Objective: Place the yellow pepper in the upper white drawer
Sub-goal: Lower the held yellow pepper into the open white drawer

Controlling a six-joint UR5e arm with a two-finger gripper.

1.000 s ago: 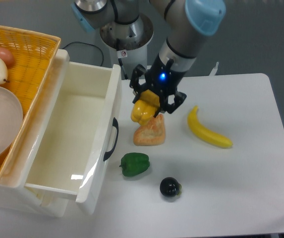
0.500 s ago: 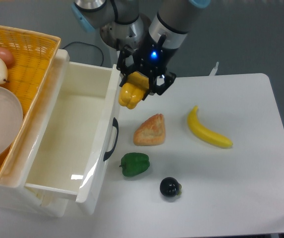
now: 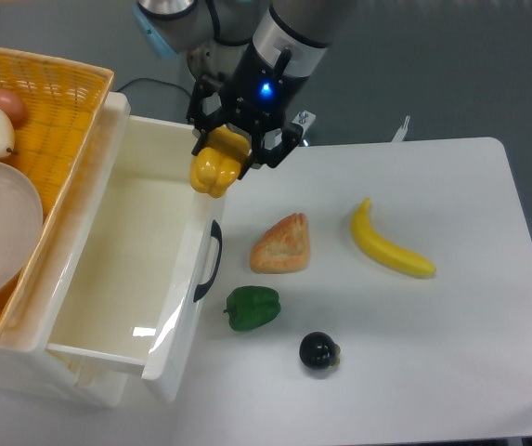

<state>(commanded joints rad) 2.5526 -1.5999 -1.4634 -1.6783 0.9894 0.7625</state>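
Yellow pepper (image 3: pixel 214 169) is clamped between my fingers, hanging in the air over the front wall of the upper white drawer (image 3: pixel 108 269), at the far end of that wall. My gripper (image 3: pixel 231 149) points downward and slightly toward the drawer side, black fingers closed around the top of the pepper, with most of the fruit showing below them. A blue light glows on my wrist just above the fingers. My forearm rises up and to the right from there and leaves the view at the top edge; my base column stands behind, at the far side of the table (image 3: pixel 433 353).

The drawer is pulled out, its white interior bare, black curved handle (image 3: pixel 212 260) on the front face toward the table. A yellow wicker basket (image 3: pixel 52 102) sits over its left side, holding a glass bowl and some round fruit.

On the table, apart from my gripper: a piece of bread (image 3: pixel 281 245) near the handle, a banana (image 3: pixel 389 243) to its right, a green pepper (image 3: pixel 252 308) below the bread, and a small dark round fruit (image 3: pixel 318 351) nearest the camera.
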